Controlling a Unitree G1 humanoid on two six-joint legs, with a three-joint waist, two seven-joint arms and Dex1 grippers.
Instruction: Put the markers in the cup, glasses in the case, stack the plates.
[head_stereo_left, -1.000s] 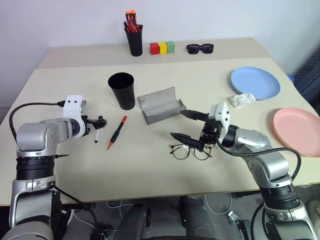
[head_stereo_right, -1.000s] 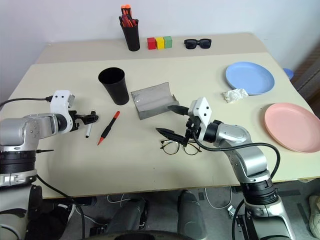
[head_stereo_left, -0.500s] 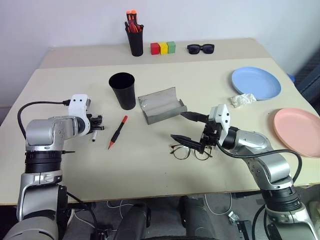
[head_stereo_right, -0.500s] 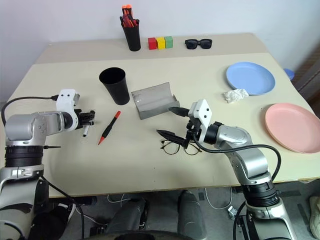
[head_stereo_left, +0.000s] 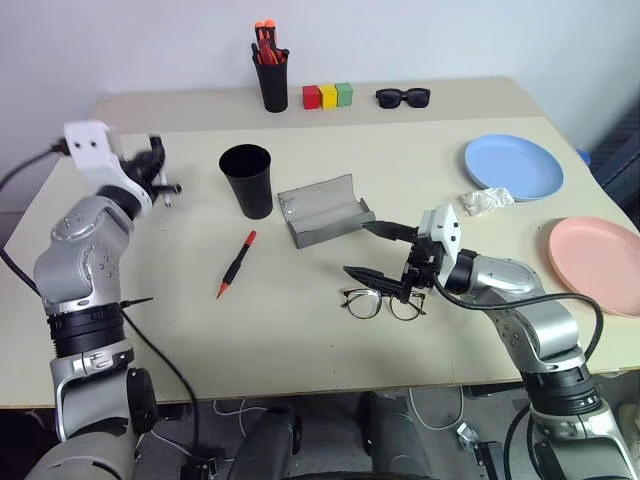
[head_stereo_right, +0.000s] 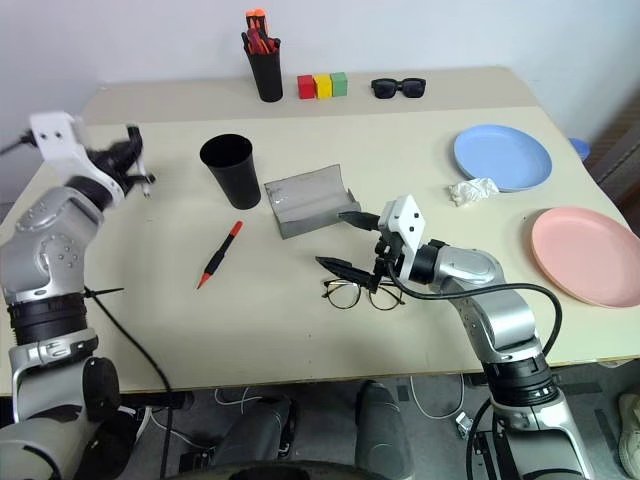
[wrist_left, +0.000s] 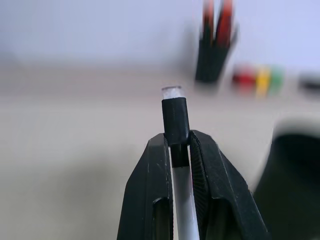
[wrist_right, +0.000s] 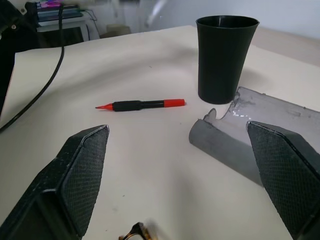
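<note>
Left gripper (wrist_left: 179, 150): raised above the table's left side, fingers clamped on a marker (wrist_left: 175, 120); in the left wrist view the pen runs up between the fingers along their length, its black end with a pale tip sticking out past the fingertips.
Held marker, head views (head_stereo_left: 168, 188): its white barrel pokes out beside the gripper, left of the cup and well clear of it.
Second marker (head_stereo_left: 235, 265): flat on the table, near the cup on the robot's side of it; long axis diagonal, red cap toward the cup, red pointed end toward the robot and its left.
Cup (head_stereo_left: 245, 181): upright, mouth up, just left of the case.
Case (head_stereo_left: 322, 209): lying open at table centre, hollow side up, long axis slanting from near-left to far-right.
Glasses (head_stereo_left: 381, 304): on the table nearer the robot than the case, lenses side by side, right beneath the right gripper.
Right gripper (head_stereo_left: 379, 252): jaws spread wide, holding nothing, hovering over the glasses and pointing toward the case and cup.
Blue plate (head_stereo_left: 511, 166): far right of the table.
Pink plate (head_stereo_left: 598, 263): near right edge, apart from the blue one.
Crumpled wrapper (head_stereo_left: 485, 200): touching the blue plate's near rim.
</note>
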